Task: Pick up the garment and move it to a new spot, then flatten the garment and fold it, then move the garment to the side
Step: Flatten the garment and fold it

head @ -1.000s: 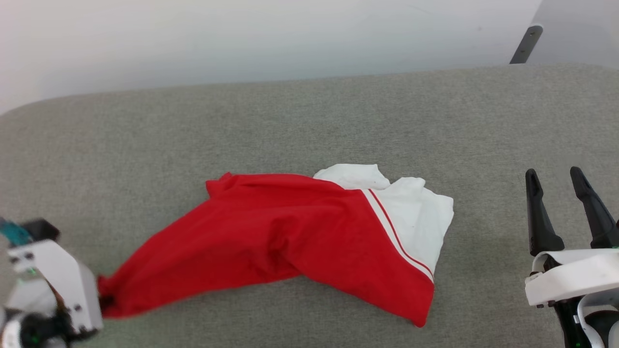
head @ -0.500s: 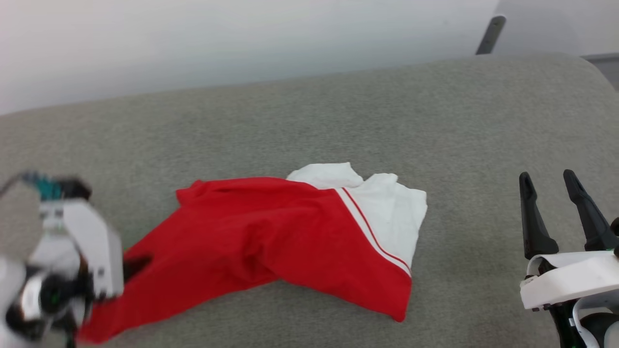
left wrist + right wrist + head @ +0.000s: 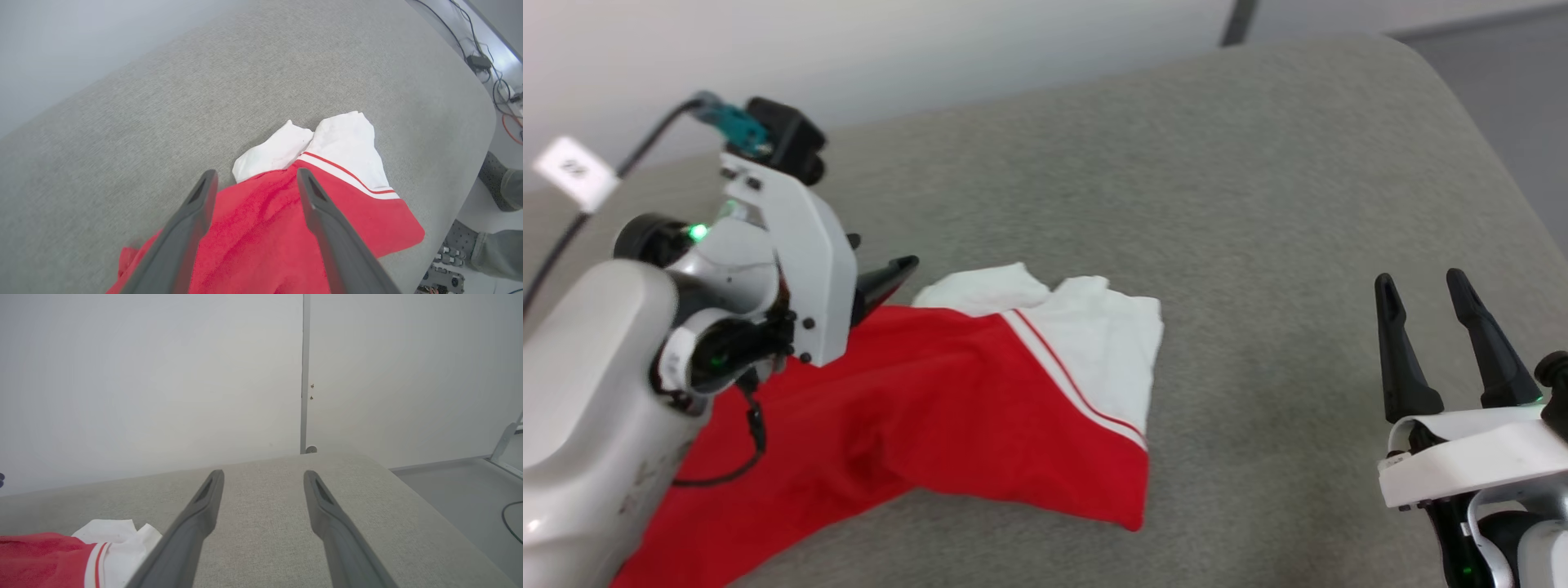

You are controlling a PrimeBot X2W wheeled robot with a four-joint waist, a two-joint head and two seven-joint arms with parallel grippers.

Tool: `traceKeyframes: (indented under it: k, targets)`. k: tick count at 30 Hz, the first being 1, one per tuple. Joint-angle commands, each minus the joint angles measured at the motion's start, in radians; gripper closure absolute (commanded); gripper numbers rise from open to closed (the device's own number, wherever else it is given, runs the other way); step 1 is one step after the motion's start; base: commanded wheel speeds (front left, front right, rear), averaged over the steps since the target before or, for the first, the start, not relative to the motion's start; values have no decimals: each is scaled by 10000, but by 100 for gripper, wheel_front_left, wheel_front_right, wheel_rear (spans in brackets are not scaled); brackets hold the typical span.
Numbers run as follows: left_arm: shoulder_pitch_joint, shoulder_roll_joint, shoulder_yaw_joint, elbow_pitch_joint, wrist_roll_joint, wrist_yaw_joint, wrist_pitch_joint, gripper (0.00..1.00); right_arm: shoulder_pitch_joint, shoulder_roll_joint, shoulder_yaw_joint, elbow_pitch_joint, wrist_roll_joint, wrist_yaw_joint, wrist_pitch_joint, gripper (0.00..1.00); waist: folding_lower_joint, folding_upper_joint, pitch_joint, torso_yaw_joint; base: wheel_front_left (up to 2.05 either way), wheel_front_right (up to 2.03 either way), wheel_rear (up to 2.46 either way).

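I see the garment (image 3: 947, 400) lying crumpled on the grey fabric-covered table (image 3: 1258, 204), left of centre in the head view. Its long axis runs on a diagonal. The red body trails toward the lower left corner and passes under my left forearm, and the white sleeve end points up and to the right. A thin red-and-white stripe crosses the cloth slantwise where red meets white. The red hem corner on the near right side juts toward me. The cloth is bunched and creased rather than flat.

My left end effector (image 3: 256, 173) hangs over the far edge of the red part, close to the white folds. Its two dark fingers are spread well apart with no cloth pinched between them. The fingertips do not touch the fabric.

My right end effector (image 3: 1419, 282) sits well apart from the garment, at the lower right of the head view. Its fingers are also spread, with nothing in them, and point away from me across bare table.

In the left wrist view, a person's shoe (image 3: 494, 183) stands on the floor beyond the table's rounded corner.
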State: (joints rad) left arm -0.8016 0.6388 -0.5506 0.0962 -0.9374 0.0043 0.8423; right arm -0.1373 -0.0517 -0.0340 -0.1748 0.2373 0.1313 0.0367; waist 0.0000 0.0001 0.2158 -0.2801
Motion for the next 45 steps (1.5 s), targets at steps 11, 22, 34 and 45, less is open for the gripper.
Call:
traceKeyframes:
  k: [11, 22, 34, 45]
  targets:
    - [-794, -75, -1062, 2427, 855, -1241, -873, 0, -400, 22, 290, 623, 459, -9, -640, 0, 0, -1, 1115, -1464, 0, 0, 0]
    - [-953, -32, -1948, 3699, 566, -1330, -482, 26, -647, 22, 408, 1093, 625, -9, -990, 0, 0, -1, 1461, -1675, 0, 0, 0]
    - [-1495, -273, -1640, 4256, 204, -875, -502, 100, -586, 21, 198, 1262, 485, -9, -972, 0, 0, -1, 1259, -1287, 0, 0, 0]
    - [-1544, 627, -671, 4376, 285, 36, -1690, 100, -153, 19, -141, 953, 189, -9, -548, 0, 0, -1, 612, -264, 0, 0, 0]
